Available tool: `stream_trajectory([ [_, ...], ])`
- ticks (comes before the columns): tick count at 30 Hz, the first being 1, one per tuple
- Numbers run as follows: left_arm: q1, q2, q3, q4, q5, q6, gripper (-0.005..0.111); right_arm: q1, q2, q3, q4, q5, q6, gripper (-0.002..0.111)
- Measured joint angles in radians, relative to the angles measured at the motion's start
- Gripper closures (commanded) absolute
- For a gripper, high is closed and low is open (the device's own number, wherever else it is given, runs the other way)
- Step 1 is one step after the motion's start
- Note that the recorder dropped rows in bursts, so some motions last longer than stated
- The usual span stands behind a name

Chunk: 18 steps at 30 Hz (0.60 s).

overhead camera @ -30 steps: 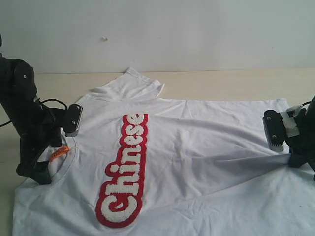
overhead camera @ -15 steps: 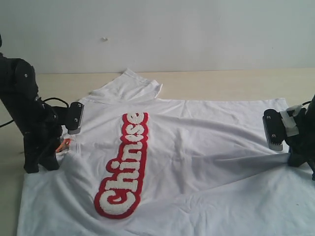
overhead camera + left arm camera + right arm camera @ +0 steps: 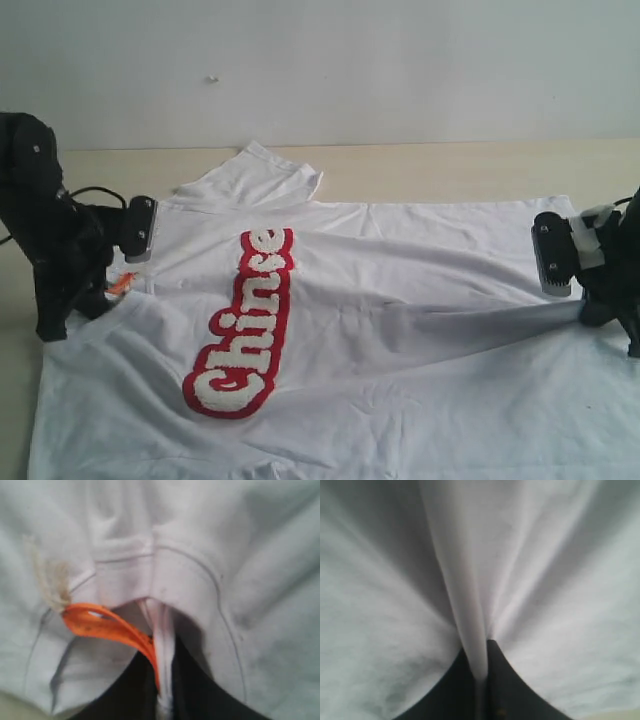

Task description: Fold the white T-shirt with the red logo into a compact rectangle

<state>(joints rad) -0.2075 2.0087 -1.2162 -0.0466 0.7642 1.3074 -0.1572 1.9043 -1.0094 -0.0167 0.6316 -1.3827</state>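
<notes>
The white T-shirt [image 3: 400,300] lies spread across the table, collar at the left, hem at the right. Its red logo [image 3: 240,325] runs across the chest at left of centre. My left gripper [image 3: 85,305] is shut on the T-shirt at the collar [image 3: 165,575], pinching the ribbed fabric together with the orange neck tag [image 3: 105,625]. My right gripper [image 3: 592,312] is shut on the T-shirt near the hem, and a taut ridge of cloth [image 3: 465,595] runs from its jaws toward the middle. One sleeve [image 3: 262,178] lies at the back.
The beige table [image 3: 450,170] shows behind the shirt, up to a pale wall. The left arm's black body [image 3: 40,200] stands at the table's left edge and the right arm's [image 3: 605,255] at the right edge.
The left gripper has closed on the collar and pulled it leftward; the logo has shifted left and buckled. The right gripper has kept its hold, lifting slightly.
</notes>
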Motion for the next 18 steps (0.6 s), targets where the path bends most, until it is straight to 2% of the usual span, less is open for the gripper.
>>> stream_trajectory([
  [9, 0.07, -0.243, -0.027, 0.014, -0.012, -0.025, 0.105, 0.0, -0.192, -0.128, 0.029, 0.124, 0.0, 0.108],
  [18, 0.077, -0.447, -0.039, 0.073, 0.015, -0.064, 0.105, 0.0, -0.339, -0.208, 0.045, 0.235, 0.02, 0.108],
])
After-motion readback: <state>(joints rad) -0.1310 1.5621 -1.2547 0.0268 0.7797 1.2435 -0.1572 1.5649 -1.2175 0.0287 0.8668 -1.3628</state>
